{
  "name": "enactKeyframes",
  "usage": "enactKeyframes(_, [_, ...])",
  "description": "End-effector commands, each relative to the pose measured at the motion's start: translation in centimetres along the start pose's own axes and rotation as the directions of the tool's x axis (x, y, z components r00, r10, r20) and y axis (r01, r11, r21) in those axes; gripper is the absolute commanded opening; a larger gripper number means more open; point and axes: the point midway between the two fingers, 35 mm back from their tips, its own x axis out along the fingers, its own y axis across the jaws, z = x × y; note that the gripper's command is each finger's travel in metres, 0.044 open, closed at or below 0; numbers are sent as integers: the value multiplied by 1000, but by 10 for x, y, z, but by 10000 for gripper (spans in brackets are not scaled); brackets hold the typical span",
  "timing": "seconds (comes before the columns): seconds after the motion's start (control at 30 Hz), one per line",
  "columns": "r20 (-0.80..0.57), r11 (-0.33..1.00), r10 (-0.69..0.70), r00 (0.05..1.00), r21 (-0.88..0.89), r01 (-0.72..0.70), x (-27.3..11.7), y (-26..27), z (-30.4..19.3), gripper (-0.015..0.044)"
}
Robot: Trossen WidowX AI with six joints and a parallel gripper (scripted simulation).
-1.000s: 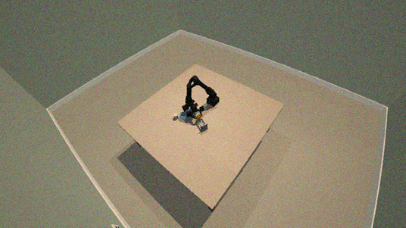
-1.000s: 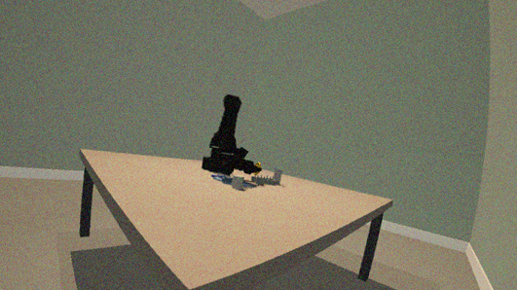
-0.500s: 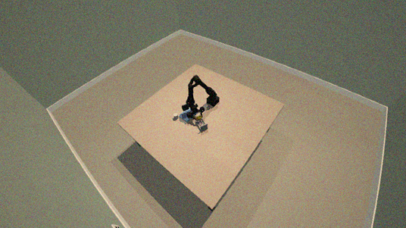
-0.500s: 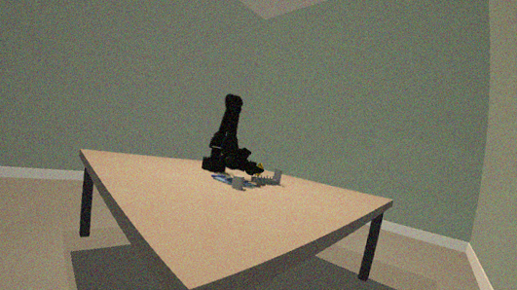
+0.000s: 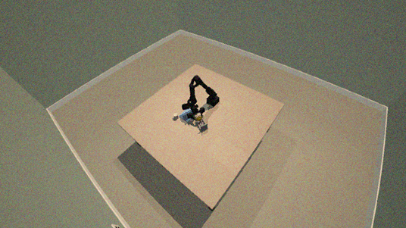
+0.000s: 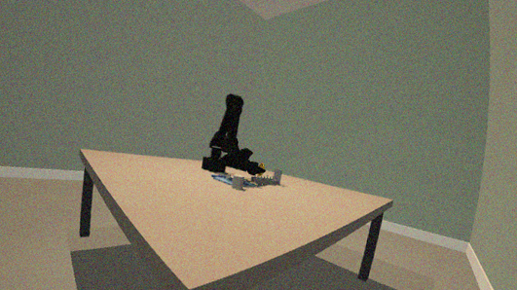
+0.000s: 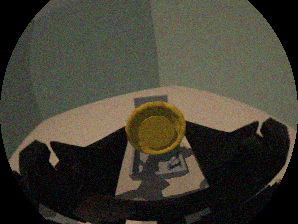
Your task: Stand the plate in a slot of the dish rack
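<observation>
The yellow plate [image 5: 199, 118] [image 6: 262, 166] [image 7: 156, 134] is held tilted up, its round hollow face towards the wrist camera. My gripper [image 5: 198, 117] [image 6: 259, 170] [image 7: 155, 127] is shut on the plate, with one black finger at each side of its rim. The grey dish rack [image 5: 204, 128] [image 6: 277, 176] [image 7: 151, 99] stands on the table beneath and beyond the plate. In the exterior view the plate shows above the rack's row of short rails. The plate hides the middle of the rack in the wrist view, and the slots are too small to tell apart.
A flat blue object [image 5: 185, 115] [image 6: 222, 178] lies on the table [image 5: 214, 164] [image 6: 205, 223] beside the rack, below the arm. A small pale block-like or cup-like object [image 5: 175, 115] [image 6: 237, 182] stands near it.
</observation>
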Motion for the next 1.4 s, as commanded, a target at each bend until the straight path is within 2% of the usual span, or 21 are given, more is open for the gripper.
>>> enactKeyframes(0.0, [-1, 1000, 2, 1000, 5, -2, 4, 2, 2, 0])
enactKeyframes(0.3, [2, 1000, 1, 1000, -1, -1, 7, 2, -17, 0])
enactKeyframes(0.8, [3, 1000, 1, 1000, 0, -1, 6, 2, -14, 0])
enactKeyframes(1.3, [3, 1000, 1, 1000, -4, -1, 6, 2, -14, 394])
enactKeyframes(1.37, [3, 1000, 1, 1000, -4, -1, 6, 2, -14, 400])
